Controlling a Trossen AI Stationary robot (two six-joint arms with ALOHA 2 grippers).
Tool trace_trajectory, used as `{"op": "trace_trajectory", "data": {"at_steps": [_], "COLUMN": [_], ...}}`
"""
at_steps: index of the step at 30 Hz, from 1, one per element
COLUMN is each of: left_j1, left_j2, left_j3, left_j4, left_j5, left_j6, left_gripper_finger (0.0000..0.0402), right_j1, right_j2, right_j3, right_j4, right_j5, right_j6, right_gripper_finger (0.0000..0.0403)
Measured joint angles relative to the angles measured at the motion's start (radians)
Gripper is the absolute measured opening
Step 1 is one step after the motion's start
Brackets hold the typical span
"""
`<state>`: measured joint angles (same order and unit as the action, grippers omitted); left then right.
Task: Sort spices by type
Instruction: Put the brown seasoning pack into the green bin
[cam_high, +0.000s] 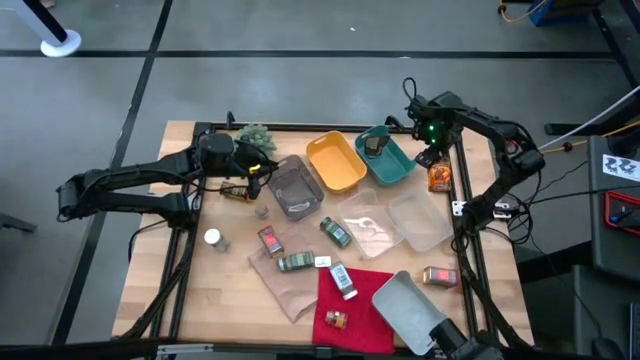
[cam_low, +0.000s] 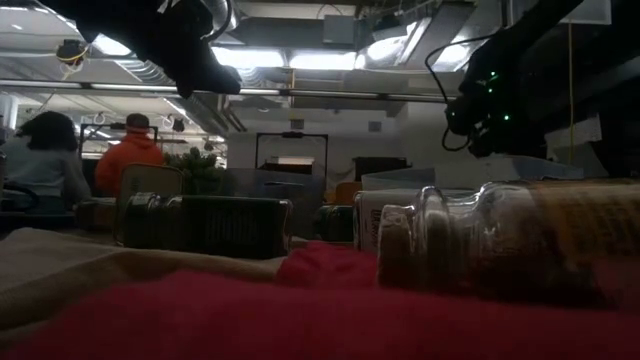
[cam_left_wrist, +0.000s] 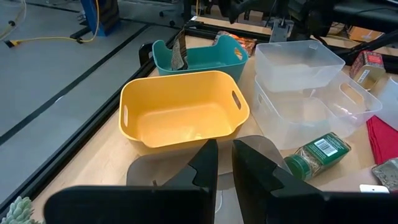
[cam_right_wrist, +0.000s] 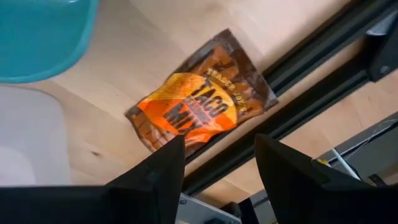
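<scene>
2 grippers: right gripper half open above crinkly orange taco mix packet; left gripper pinched narrow, empty, near smooth yellow tub.

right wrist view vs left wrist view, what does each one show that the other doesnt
Only the right wrist view shows the lettering on the orange-and-brown taco mix packet lying flat by the table's black rail, under the open right gripper. Only the left wrist view shows the empty yellow plastic tray, the clear plastic trays, a green-labelled spice jar on its side, and the shut left gripper. Both show the teal plastic tray.
</scene>
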<state>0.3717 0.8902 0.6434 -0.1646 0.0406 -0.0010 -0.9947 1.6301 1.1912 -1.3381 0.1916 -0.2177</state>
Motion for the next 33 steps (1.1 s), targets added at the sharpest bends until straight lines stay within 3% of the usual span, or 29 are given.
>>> {"op": "trace_trajectory", "data": {"at_steps": [5, 14, 33], "left_j1": [0.0, 0.0, 0.0], "left_j2": [0.0, 0.0, 0.001], "left_j3": [0.0, 0.001, 0.001], "left_j4": [0.0, 0.0, -0.003], "left_j5": [0.0, 0.0, 0.0], "left_j6": [0.0, -0.003, 0.0], "left_gripper_finger": [0.0033, 0.0033, 0.0033], "right_j1": [0.0, 0.0, 0.0], "right_j2": [-0.001, -0.001, 0.008], "right_j3": [0.0, 0.0, -0.001], "right_j4": [0.037, 0.158, 0.168], "right_j5": [0.004, 0.034, 0.033], "right_j6": [0.054, 0.331, 0.529], "right_gripper_finger": [0.0193, 0.0193, 0.0193]}}
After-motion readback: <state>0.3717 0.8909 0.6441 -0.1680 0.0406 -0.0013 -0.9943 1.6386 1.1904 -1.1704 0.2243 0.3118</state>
